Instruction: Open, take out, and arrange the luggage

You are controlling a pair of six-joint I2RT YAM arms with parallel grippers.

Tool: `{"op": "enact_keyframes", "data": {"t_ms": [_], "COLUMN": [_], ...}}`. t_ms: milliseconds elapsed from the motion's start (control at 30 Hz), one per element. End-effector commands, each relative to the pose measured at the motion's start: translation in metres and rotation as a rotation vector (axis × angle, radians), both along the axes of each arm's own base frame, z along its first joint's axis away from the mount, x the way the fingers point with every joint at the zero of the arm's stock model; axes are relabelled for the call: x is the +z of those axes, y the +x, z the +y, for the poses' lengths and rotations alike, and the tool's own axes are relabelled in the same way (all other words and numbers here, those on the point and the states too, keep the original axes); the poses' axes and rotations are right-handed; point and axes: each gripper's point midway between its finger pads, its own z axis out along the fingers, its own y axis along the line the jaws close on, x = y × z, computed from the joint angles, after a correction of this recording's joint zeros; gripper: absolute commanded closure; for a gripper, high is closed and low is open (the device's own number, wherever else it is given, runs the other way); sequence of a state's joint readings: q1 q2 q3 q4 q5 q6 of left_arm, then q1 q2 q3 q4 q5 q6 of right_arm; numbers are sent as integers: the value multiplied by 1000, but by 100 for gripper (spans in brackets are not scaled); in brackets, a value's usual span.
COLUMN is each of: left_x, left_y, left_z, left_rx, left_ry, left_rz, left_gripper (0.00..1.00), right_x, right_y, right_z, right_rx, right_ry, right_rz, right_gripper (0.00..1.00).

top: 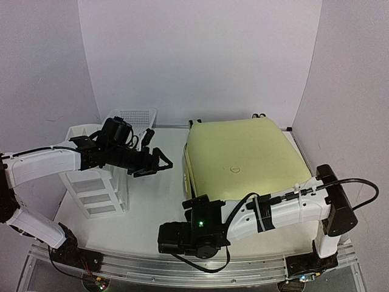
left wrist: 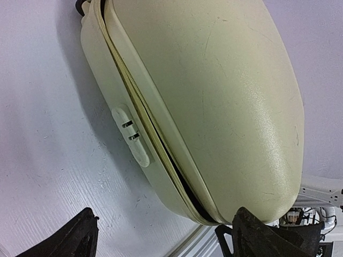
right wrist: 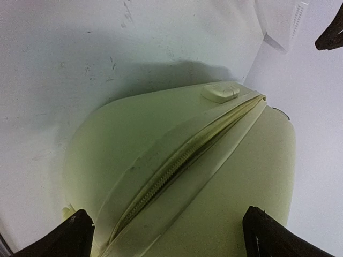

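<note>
The luggage (top: 243,158), a pale-yellow hard-shell case, lies flat at the table's right with its black wheels (top: 259,115) at the far edge. My left gripper (top: 159,161) hovers open just left of it, touching nothing. In the left wrist view the luggage (left wrist: 214,96) shows its lock (left wrist: 134,136) and a seam gaping dark near the lower corner; the left gripper (left wrist: 169,243) is empty. My right gripper (top: 196,204) sits at the near-left corner. It stands open (right wrist: 171,238) over the zipper seam (right wrist: 182,160), with nothing held.
A white drawer unit (top: 94,182) stands at the left under my left arm. A white mesh basket (top: 135,118) sits behind it. My right arm (top: 285,207) stretches across the luggage's near edge. White walls close in the back and both sides.
</note>
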State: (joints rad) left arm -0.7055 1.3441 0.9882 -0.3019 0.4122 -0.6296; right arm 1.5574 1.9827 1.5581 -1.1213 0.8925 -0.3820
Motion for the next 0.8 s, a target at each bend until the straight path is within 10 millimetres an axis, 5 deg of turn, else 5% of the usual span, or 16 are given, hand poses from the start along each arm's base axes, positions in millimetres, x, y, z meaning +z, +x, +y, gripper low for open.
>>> {"op": "enact_keyframes", "data": {"t_ms": [0,200,400,767], "left_x": [29,27,24,10], "left_y": [8,8,8,3], "left_z": [-8,-8,-10,-22], "left_rx": [-8,-6,2,5], "left_ry": [-73,-74,-81,-145], "left_rz": [-56,-51,-29,117], "left_gripper": [13,12,12,30], "right_x": [-2,33,91,106], "right_y": [0,33,37,49], "right_z": [2,-13,-24,-28], "right_rx": [-22,-21,-26,-65], "right_ry": [45,-27,83,131], "right_rz": [18,-235,-282,-294], "right_gripper": [2,2,2,2]}}
